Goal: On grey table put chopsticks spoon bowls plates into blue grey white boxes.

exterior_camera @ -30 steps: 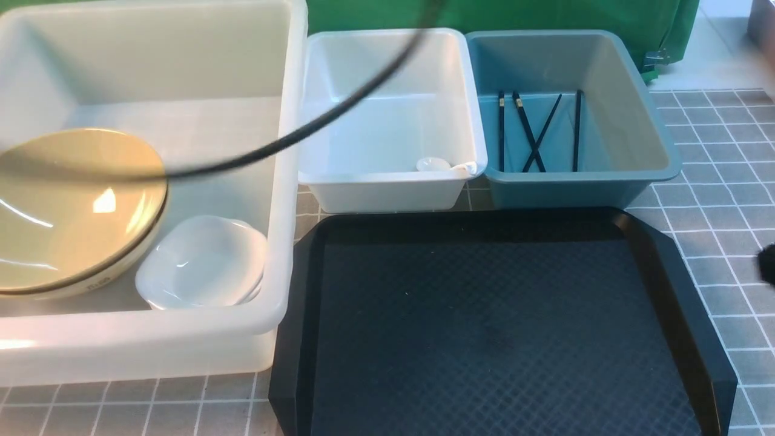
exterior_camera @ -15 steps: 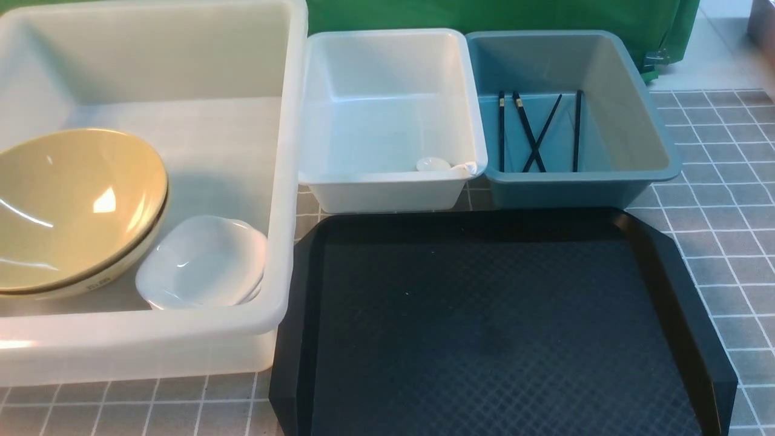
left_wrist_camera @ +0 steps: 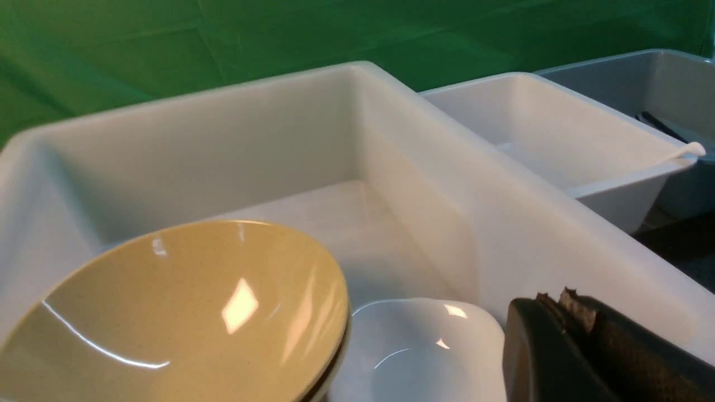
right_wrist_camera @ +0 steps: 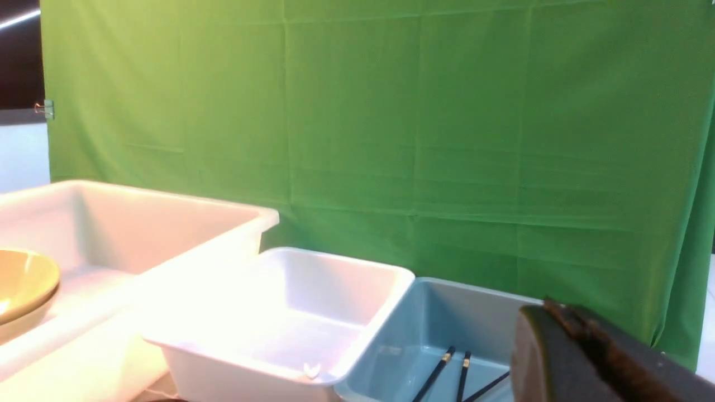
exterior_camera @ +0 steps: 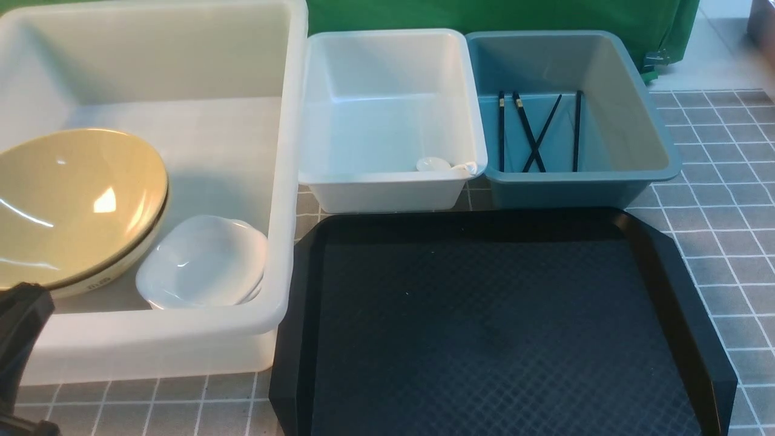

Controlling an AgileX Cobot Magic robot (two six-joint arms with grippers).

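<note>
Two stacked yellow bowls (exterior_camera: 72, 206) and white plates (exterior_camera: 203, 263) lie in the large translucent box (exterior_camera: 181, 330) on the left. The white spoon (exterior_camera: 439, 165) rests in the middle white box (exterior_camera: 387, 194). Several black chopsticks (exterior_camera: 533, 130) lie in the blue box (exterior_camera: 557, 191). My left gripper (left_wrist_camera: 560, 298) is shut and empty, just above the big box's near rim beside the bowls. My right gripper (right_wrist_camera: 550, 306) is shut and empty, raised and off to the right of the blue box (right_wrist_camera: 463, 312).
A black textured tray (exterior_camera: 484, 327) lies bare in front of the white and blue boxes. The grey table (exterior_camera: 726, 181) shows at right. A dark part of my left arm (exterior_camera: 21, 339) fills the near left corner. A green cloth (right_wrist_camera: 391, 139) hangs behind.
The black cable that crossed the boxes a second ago has gone. A dark bit has left the right edge. My left arm has come into the near left corner.
</note>
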